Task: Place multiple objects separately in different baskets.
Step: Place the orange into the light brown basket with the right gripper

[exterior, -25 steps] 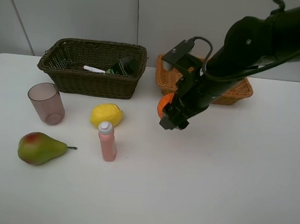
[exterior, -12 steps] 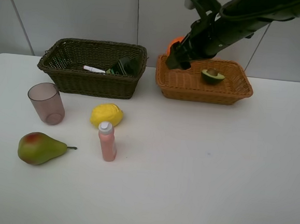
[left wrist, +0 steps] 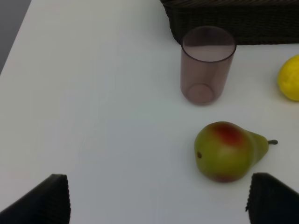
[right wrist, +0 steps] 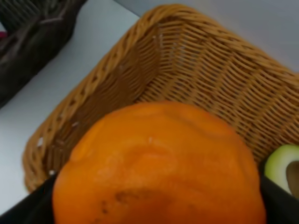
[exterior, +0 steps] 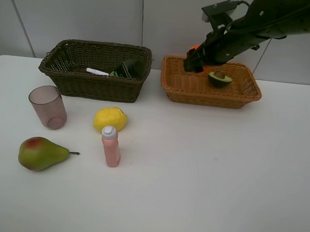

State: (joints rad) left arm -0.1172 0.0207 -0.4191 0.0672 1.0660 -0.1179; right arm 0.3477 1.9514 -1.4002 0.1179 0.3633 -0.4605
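In dark brown basket (exterior: 66, 79): white marker (exterior: 96, 71), dark pump bottle (exterior: 129, 68), partly hidden by the rim. In tan basket (exterior: 210, 96): avocado half (exterior: 220, 78). Above its left end, orange (right wrist: 159, 163) clamped in right gripper (exterior: 196, 59), mostly hidden from high up. Left gripper (left wrist: 159, 200) gaping near pear (left wrist: 229, 151)

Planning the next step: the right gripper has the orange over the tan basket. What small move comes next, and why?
Probably lower slightly and open: the right gripper holds the orange over the tan basket, clear of the avocado half.
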